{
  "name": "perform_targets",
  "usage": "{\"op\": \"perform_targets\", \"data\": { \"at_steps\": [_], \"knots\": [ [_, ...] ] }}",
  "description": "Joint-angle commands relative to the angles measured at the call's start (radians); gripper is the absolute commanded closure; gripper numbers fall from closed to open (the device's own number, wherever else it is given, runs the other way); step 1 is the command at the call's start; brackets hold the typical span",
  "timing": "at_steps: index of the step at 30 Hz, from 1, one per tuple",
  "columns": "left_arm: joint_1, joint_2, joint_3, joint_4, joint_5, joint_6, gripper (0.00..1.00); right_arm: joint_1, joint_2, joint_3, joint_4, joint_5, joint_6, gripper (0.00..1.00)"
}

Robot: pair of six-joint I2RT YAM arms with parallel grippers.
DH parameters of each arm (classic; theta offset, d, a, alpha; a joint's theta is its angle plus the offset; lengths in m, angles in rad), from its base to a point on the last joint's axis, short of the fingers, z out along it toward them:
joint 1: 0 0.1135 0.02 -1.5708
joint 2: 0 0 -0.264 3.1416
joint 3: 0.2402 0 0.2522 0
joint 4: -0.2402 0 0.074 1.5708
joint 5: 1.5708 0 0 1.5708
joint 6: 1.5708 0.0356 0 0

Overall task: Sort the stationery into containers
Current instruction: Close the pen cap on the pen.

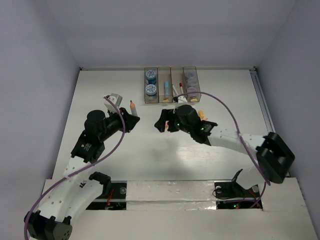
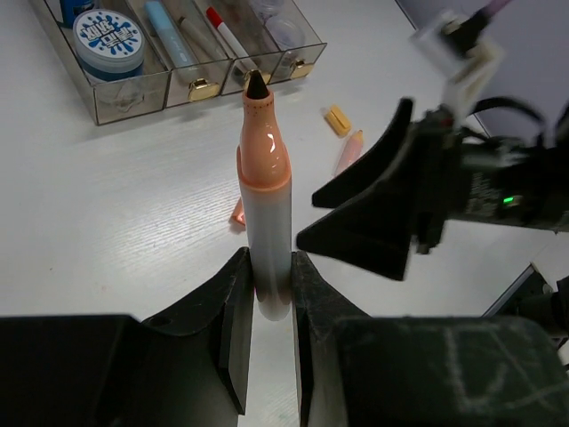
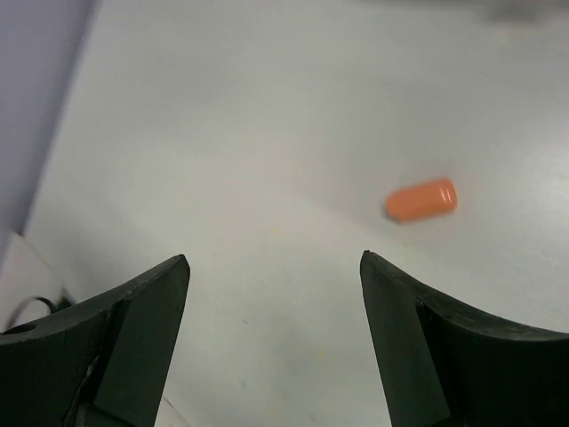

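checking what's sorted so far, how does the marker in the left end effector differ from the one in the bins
The held marker is uncapped, its dark tip bare; the binned marker wears a red cap. The held marker has an orange collar and stands clamped in the shut left end effector; the binned marker lies loose in the bins. Both have white barrels.

Left arm [image 1: 65, 192]: white links dotted with small holes, black joint housings.
Right arm [image 1: 230, 139]: same white shell, with a big boxy black joint [image 1: 274, 157].
Cables [image 1: 202, 93]: purple, one running off each arm.
Left gripper [image 2: 271, 267]: black, thick flat-sided fingers.
Right gripper [image 3: 274, 260]: matte black wedge fingers.
Light [image 2: 509, 200]: small green glow on the right wrist.
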Motion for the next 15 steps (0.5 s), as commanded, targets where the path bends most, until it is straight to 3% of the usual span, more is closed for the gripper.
{"op": "perform_targets", "data": {
  "at_steps": [1,5,11,15],
  "knots": [
    [-0.002,-0.018,0.016,0.018,0.006,0.016,1.00,-0.024,0.097,0.010,-0.083,-0.044,0.020,0.17],
    [-0.022,-0.023,0.012,0.020,0.027,0.023,1.00,-0.024,0.106,0.017,-0.016,-0.045,-0.010,0.17],
    [-0.033,-0.018,0.015,0.020,0.035,0.025,1.00,-0.044,0.146,0.073,-0.143,-0.035,0.009,0.17],
    [-0.042,-0.015,0.015,0.020,0.035,0.025,1.00,-0.062,0.215,0.066,-0.126,-0.083,0.043,0.16]
  ]
}}
